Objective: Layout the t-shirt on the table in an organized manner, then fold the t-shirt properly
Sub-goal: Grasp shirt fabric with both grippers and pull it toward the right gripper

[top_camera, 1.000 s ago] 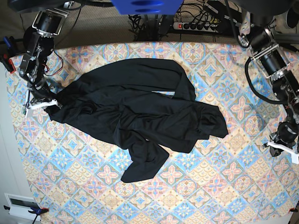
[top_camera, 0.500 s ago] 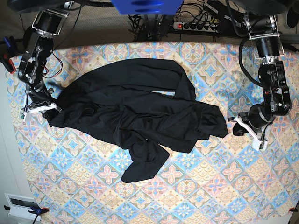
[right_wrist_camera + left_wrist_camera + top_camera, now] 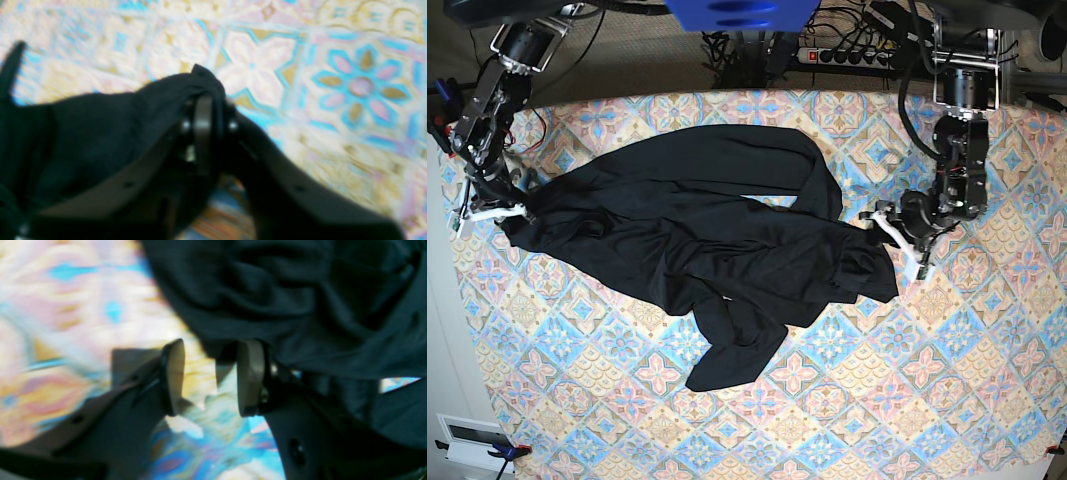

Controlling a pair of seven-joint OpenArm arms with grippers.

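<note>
Shirt [image 3: 707,240] lay bunched up on the table [image 3: 907,400]; right claw [image 3: 208,100] pinched its edge, left claw [image 3: 210,373] gaped beside it.

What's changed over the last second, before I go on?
The left gripper swung in from the table's edge to the t-shirt's near edge; its fingers now stand apart with no cloth between them. The right gripper, clamped on a corner, dragged that side outward, stretching the cloth a little. The crumpled middle and the trailing lower part lie much as before.
</note>
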